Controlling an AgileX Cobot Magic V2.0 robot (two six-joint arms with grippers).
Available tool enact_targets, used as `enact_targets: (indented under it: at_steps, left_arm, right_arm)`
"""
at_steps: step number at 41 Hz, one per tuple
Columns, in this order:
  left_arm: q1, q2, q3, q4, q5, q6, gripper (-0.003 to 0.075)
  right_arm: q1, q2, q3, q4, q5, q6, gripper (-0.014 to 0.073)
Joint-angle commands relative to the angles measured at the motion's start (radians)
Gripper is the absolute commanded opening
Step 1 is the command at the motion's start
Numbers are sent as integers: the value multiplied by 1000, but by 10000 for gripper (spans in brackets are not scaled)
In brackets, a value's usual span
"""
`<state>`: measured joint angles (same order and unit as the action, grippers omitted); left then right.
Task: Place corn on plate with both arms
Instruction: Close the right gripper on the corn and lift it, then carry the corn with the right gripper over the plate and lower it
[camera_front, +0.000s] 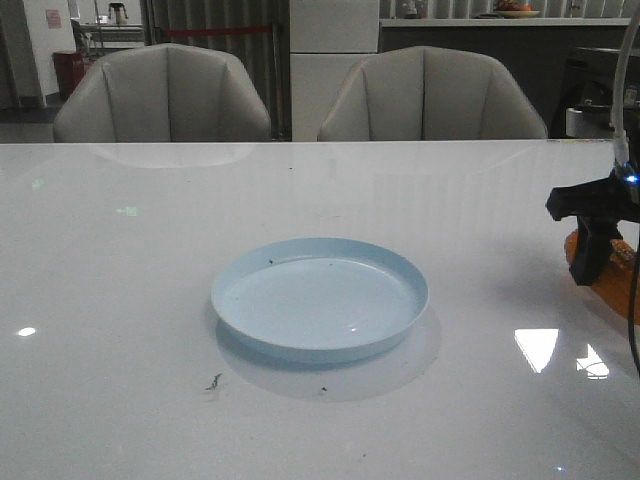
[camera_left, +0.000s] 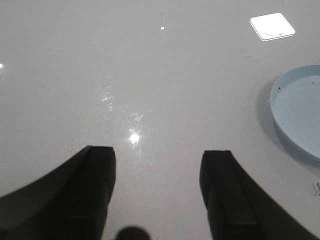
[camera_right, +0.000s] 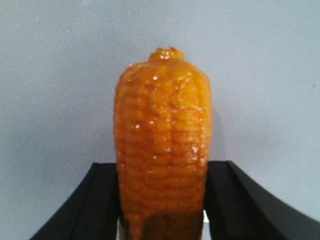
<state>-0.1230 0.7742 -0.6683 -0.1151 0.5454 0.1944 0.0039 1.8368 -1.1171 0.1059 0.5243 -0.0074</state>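
Observation:
The pale blue plate (camera_front: 320, 297) lies in the middle of the white table; its edge also shows in the left wrist view (camera_left: 299, 112). The orange corn (camera_right: 162, 135) sits between my right gripper's (camera_right: 162, 167) black fingers, which press on both its sides. In the front view the right gripper (camera_front: 592, 250) is at the far right edge, low over the table, with the corn (camera_front: 612, 285) under it, well right of the plate. My left gripper (camera_left: 157, 157) is open and empty over bare table beside the plate. It does not show in the front view.
Two grey chairs (camera_front: 165, 95) stand behind the table's far edge. Small dark specks (camera_front: 214, 381) lie on the table in front of the plate.

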Motion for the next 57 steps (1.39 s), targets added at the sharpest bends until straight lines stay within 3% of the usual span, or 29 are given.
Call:
enact_targets:
  at_steps: [1, 13, 23, 39, 57]
  left_arm:
    - [5, -1, -28, -3, -67, 1, 438]
    - [5, -1, -28, -3, -67, 1, 438]
    - [5, -1, -28, -3, -67, 1, 438]
    - [5, -1, -28, -5, -67, 1, 438]
    - [5, -1, -28, -5, -23, 1, 438]
  right_arm:
    - [-6, -46, -70, -7, -22, -12, 237]
    - [46, -46, -348, -7, 134, -12, 239]
    - [201, -46, -524, -5, 172, -12, 239]
    - [489, 35, -535, -6, 221, -15, 239]
    - [552, 212, -535, -6, 245, -15, 240]
